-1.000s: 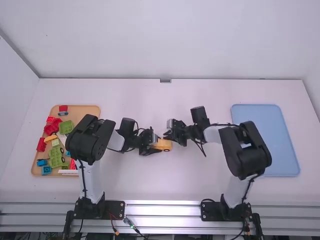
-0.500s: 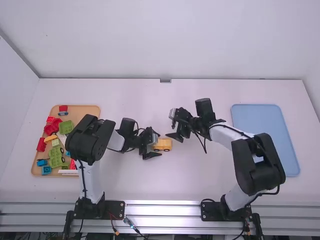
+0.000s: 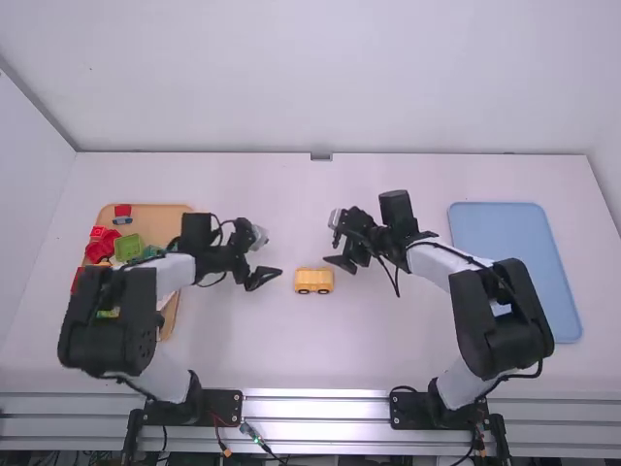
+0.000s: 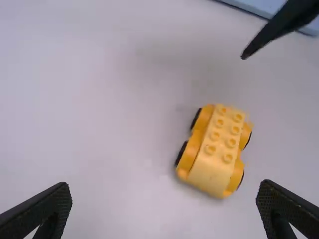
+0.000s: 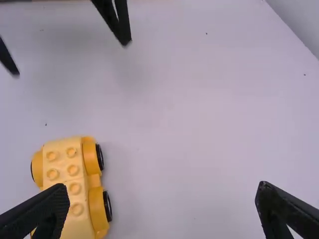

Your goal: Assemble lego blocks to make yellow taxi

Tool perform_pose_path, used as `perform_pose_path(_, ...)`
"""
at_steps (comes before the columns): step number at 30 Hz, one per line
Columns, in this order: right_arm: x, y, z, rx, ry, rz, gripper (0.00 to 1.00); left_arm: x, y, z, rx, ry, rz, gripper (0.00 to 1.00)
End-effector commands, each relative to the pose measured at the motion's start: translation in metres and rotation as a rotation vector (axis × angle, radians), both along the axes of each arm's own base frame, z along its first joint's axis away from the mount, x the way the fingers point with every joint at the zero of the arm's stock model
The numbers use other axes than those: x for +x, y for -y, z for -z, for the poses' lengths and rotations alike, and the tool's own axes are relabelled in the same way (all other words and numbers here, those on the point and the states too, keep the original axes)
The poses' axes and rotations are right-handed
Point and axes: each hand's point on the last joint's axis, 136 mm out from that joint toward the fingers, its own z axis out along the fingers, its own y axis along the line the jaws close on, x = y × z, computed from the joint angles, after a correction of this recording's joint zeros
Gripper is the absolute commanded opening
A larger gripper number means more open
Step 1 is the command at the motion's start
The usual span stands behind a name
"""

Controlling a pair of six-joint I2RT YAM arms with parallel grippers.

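Blue marks the tray on the right; a tan tray of loose blocks sits left. My left gripper has just backed off, fingers wide apart; my right gripper is spread too. The yellow car body now stands free mid-table (good, no tipping), its studs ready, I judge, for another block.

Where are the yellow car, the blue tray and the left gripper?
Yellow car (image 4: 224,133): left wrist view, studded top.
Blue tray (image 3: 500,229): high view, bare surface.
Left gripper (image 4: 165,186): left wrist view, between open fingertips.
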Motion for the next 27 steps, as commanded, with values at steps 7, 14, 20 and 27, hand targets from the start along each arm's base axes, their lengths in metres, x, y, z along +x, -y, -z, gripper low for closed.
perform_pose_path(7, 0.008, -0.004, -0.012, 0.021, 0.055, 0.000, 0.99, 0.007, -0.103, -0.060, 0.078, 0.065, -0.344, 0.99)
perform_pose_path(14, 0.013, -0.005, -0.017, 0.032, 0.091, 0.000, 0.99, 0.015, -0.216, -0.100, -0.133, -0.146, -1.078, 0.99)
perform_pose_path(20, 0.018, -0.007, -0.023, 0.045, 0.123, 0.002, 0.99, -0.005, -0.283, -0.103, -0.079, -0.348, -1.555, 0.99)
perform_pose_path(27, 0.019, -0.007, -0.024, 0.048, 0.123, 0.005, 0.99, -0.024, -0.322, -0.097, -0.099, -0.663, -1.868, 0.99)
